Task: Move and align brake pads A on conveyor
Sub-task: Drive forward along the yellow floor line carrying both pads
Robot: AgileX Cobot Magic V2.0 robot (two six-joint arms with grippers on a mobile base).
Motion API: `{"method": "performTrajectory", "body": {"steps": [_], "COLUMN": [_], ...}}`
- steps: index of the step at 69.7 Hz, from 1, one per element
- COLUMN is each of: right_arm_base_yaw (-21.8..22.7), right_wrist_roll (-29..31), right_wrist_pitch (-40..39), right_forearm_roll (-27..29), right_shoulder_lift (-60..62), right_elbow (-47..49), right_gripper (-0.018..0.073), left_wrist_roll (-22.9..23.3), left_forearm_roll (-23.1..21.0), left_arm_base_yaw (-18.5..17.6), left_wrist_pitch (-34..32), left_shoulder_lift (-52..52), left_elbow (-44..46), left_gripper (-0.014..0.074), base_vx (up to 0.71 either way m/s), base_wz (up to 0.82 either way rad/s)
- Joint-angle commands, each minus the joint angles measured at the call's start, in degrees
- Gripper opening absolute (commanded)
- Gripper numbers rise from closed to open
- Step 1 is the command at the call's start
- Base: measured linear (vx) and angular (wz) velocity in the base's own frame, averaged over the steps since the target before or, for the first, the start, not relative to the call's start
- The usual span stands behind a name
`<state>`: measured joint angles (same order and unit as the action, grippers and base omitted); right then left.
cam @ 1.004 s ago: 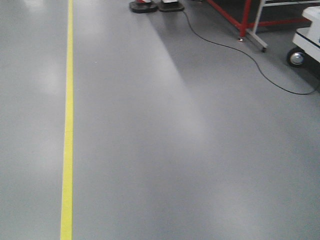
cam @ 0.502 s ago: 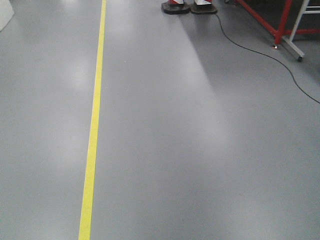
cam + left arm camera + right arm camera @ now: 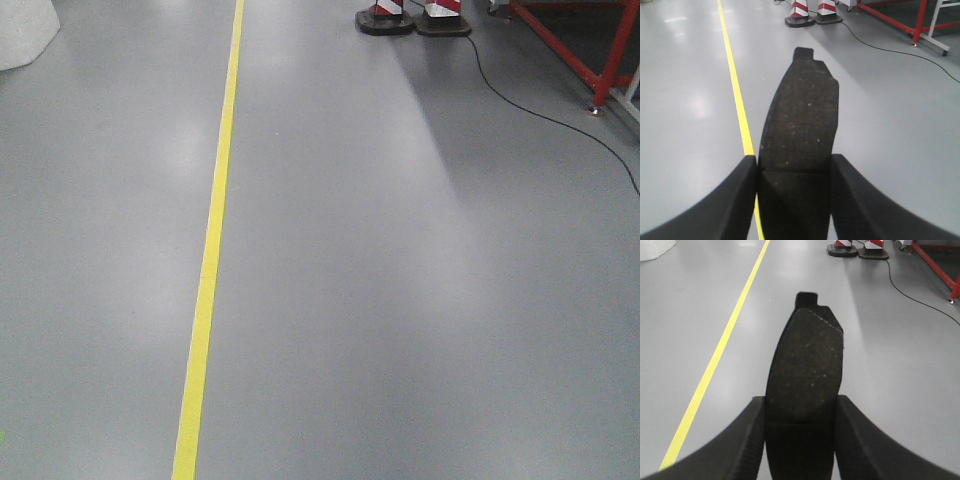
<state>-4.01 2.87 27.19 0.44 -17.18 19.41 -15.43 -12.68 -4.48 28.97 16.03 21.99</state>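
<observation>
Clamping a brake pad [image 3: 802, 120] each, left gripper [image 3: 794, 167] and right gripper [image 3: 801, 407] sit closed tight on them, seen in the wrist views only. Front view: wide floor [image 3: 420, 300], yellow line [image 3: 210, 270] at 11 o'clock, cones [image 3: 415, 18] at 1, red frame [image 3: 575, 45] at 2.

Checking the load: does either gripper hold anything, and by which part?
Both. The left gripper clamps a brake pad by its long edges at the groove; the right gripper holds a second brake pad likewise.
</observation>
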Motion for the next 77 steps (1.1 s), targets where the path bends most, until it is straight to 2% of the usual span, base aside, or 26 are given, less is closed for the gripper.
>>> {"method": "performTrajectory", "body": {"steps": [1,77], "right_arm_base_yaw": [0.0,0.0], "right_wrist_roll": [0.4,0.4], "right_wrist_pitch": [-5.4,-5.4], "right_forearm_roll": [-0.4,-0.4], "right_shoulder_lift": [-0.4,-0.4], "right_elbow": [1.9,1.9], "right_gripper": [0.0020,0.0021], "left_wrist_roll": [0.5,0.5], "left_forearm_roll": [-1.1,-1.1], "left_arm_base_yaw": [-0.2,-0.2], "left_wrist_pitch": [-5.5,-5.5], "left_shoulder_lift": [0.6,0.6], "left_elbow": [1.9,1.9], "left_gripper": [0.0115,0.0115], "base_vx": [0.37,0.42], "base_wz": [0.06,0.03]}}
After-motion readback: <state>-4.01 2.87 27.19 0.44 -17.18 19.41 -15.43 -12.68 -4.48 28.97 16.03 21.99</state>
